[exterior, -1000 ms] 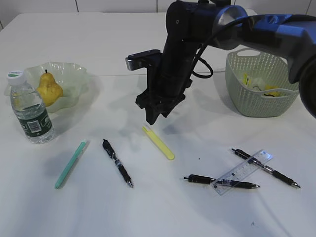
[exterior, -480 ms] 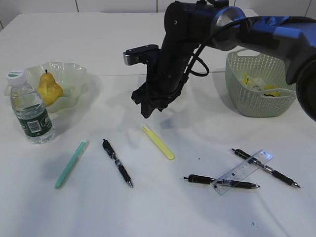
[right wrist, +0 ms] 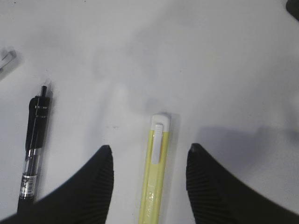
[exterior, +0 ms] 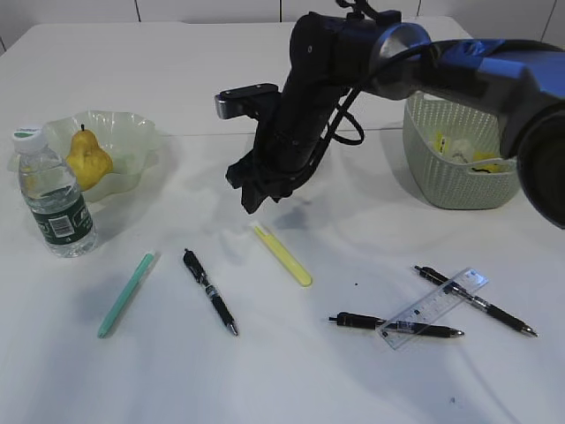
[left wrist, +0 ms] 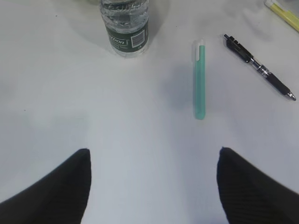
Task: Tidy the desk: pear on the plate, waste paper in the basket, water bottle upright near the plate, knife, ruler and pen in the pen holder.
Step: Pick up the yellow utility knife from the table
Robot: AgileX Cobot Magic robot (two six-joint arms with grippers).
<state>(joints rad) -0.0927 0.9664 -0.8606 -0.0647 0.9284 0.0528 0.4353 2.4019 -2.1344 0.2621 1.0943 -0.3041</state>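
Observation:
My right gripper (exterior: 251,198) hangs open just above the far end of a yellow knife (exterior: 283,255) lying on the desk (exterior: 291,380). In the right wrist view the yellow knife (right wrist: 157,182) lies between the open fingers of that gripper (right wrist: 149,146), apart from both. My left gripper (left wrist: 154,151) is open over bare desk, with a green knife (left wrist: 200,80) and the upright water bottle (left wrist: 124,25) ahead of it. The pear (exterior: 86,159) sits on the plate (exterior: 132,132). Waste paper (exterior: 459,150) lies in the basket (exterior: 459,181). The ruler (exterior: 434,307) rests across a pen (exterior: 395,325). The pen holder is out of view.
The water bottle (exterior: 55,199) stands beside the plate. The green knife (exterior: 126,293) and a black pen (exterior: 209,291) lie left of the yellow knife. Another black pen (exterior: 481,302) lies under the ruler's right end. The right arm spans the desk from the upper right.
My right arm has swung left and slightly back, carrying its open gripper over the far end of the yellow knife. Nothing on the desk has moved.

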